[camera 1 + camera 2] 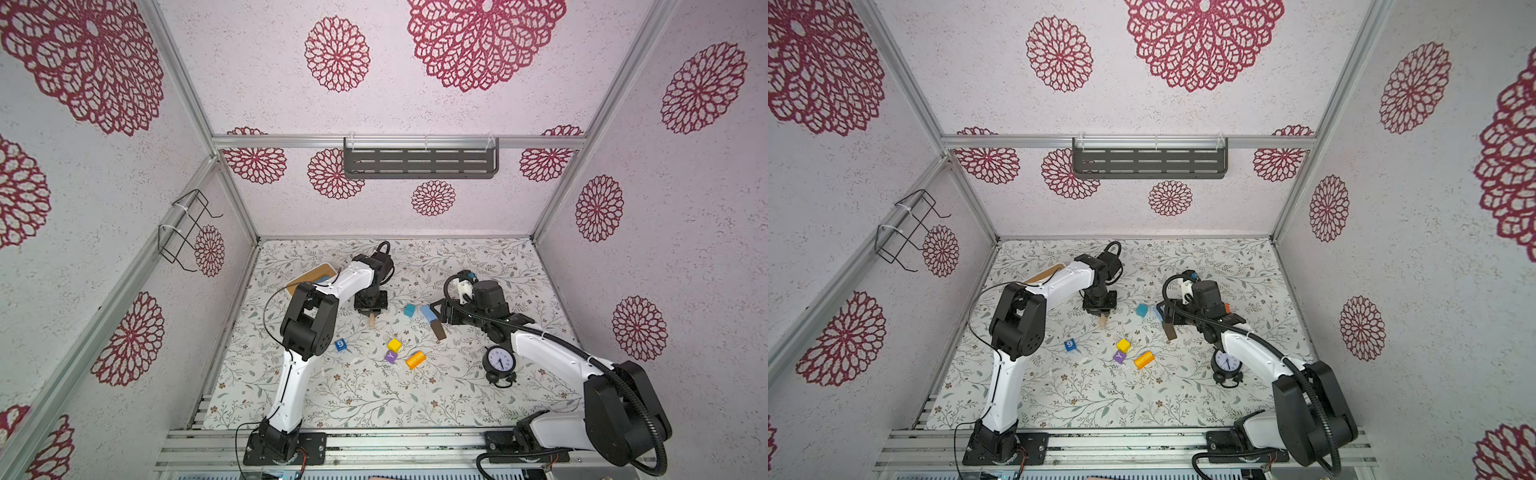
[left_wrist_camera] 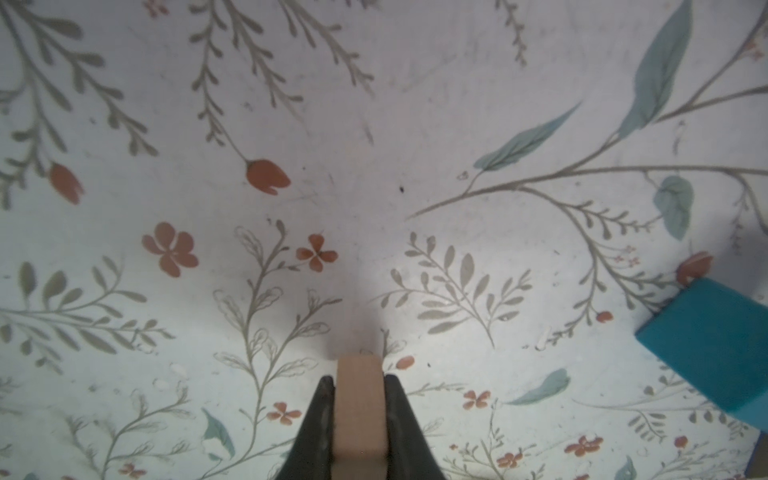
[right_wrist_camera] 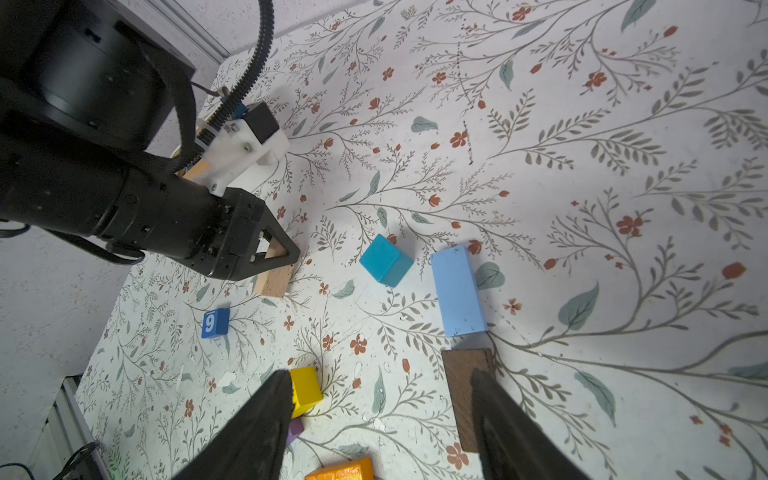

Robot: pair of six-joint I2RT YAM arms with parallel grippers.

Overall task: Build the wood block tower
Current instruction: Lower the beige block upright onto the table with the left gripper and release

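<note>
wood blocks (image 1: 394,345) lie apart in the middle of the table (image 1: 332,395), none stacked yet. left gripper (image 2: 359,377) pinches the tan block (image 2: 358,415); right gripper (image 3: 381,374) is spread wide, empty.

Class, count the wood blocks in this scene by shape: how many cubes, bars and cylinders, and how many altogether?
Cubes: 4 (teal cube, yellow cube, purple cube, blue 9 cube)
Bars: 3 (light blue bar, brown bar, tan bar)
Cylinders: 1 (orange cylinder)
Total: 8
</note>
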